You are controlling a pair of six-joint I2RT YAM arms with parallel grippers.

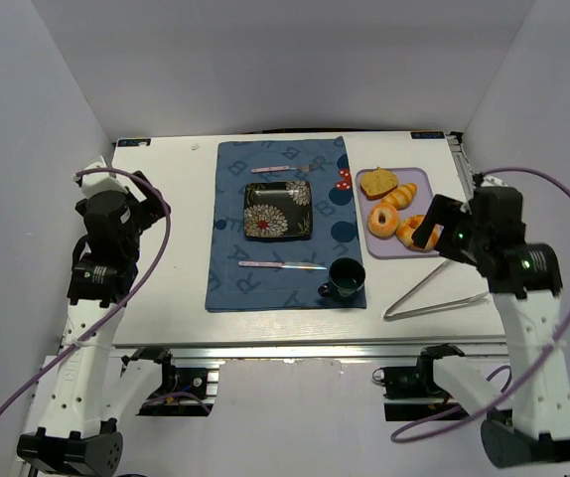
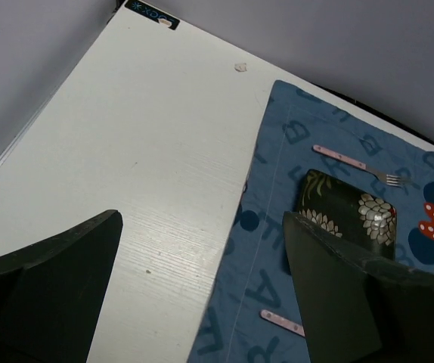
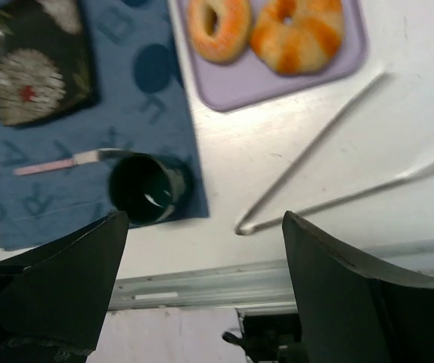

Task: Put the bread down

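Note:
Several breads lie on a purple tray [image 1: 430, 181] at the right: a brown slice [image 1: 377, 183], a ring-shaped one [image 1: 382, 221] and twisted rolls [image 1: 401, 196]. The right wrist view shows the ring bread [image 3: 217, 26] and a twisted roll [image 3: 296, 30] on the tray [image 3: 232, 94]. My right gripper [image 1: 427, 227] hangs open over the tray's near right corner, empty [image 3: 204, 215]. A dark flowered plate [image 1: 278, 210] sits mid-placemat. At the left edge of the table, over bare white board, my left gripper [image 1: 148, 202] is open and holds nothing [image 2: 202, 215].
A blue placemat [image 1: 233, 238] carries a pink-handled fork [image 1: 283, 168], a knife [image 1: 268, 264] and a dark cup [image 1: 346, 278] at its near right corner. Metal tongs [image 1: 434, 293] lie on the table below the tray. White walls close in on three sides.

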